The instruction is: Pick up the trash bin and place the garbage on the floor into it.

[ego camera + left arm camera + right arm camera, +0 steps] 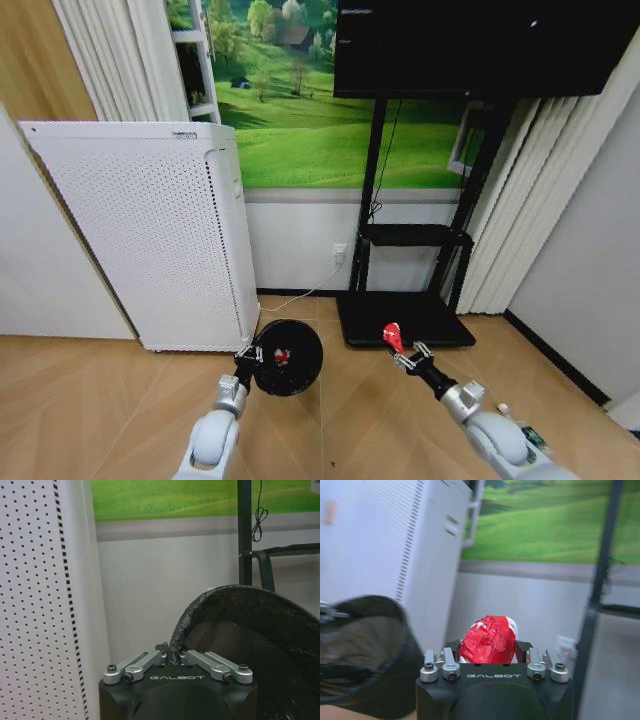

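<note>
My left gripper (248, 356) is shut on the rim of the black trash bin (290, 358), which hangs tilted above the wooden floor with its mouth towards me. A red-and-white scrap (281, 355) lies inside it. The left wrist view shows the left gripper (172, 654) pinching the bin's rim (235, 592). To the right of the bin, my right gripper (402, 352) is shut on a red scrap (392, 335). In the right wrist view the red scrap (487, 639) sits between the fingers, and the bin (367, 650) is off to one side. A small bottle with a green label (528, 434) lies on the floor beside my right arm.
A tall white perforated appliance (150, 230) stands just behind and left of the bin. The black TV stand base (405, 318) lies right behind the right gripper, under the TV (480, 45). A white cable (300, 298) runs along the floor by the wall.
</note>
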{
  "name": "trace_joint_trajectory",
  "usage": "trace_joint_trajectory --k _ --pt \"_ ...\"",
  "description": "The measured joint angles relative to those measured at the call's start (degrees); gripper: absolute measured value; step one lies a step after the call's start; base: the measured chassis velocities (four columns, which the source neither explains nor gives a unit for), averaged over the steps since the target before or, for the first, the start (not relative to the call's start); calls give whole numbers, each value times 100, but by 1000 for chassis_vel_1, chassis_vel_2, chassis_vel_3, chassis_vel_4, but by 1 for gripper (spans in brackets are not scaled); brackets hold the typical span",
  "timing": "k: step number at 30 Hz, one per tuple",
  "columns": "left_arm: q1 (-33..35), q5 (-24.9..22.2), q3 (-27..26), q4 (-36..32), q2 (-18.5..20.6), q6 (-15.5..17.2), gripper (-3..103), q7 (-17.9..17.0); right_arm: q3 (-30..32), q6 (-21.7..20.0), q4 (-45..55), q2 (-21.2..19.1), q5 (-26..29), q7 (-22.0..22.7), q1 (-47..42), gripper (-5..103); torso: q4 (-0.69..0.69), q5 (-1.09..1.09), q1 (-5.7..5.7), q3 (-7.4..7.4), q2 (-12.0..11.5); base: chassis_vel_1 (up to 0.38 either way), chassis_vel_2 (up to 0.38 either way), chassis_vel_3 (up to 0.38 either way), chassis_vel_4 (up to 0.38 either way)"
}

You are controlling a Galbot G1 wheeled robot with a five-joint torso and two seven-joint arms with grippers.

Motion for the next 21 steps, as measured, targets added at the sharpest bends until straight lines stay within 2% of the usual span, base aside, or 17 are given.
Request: trace_joint_trajectory --k 4,17,21 --pt "-164 3 65 90 -71 20 4 -21 -132 128 306 44 -55 -286 -56 57 -1 0 0 0 0 0 0 0 0" --pt "-327 114 424 338 -234 19 4 -26 -787 -63 540 321 -312 -218 421 57 1 -1 0 0 0 0 0 0 0" --pt "-475 191 779 650 -358 -5 4 -63 -1517 -81 -20 653 -467 -175 1052 57 0 0 0 0 0 0 0 0 0"
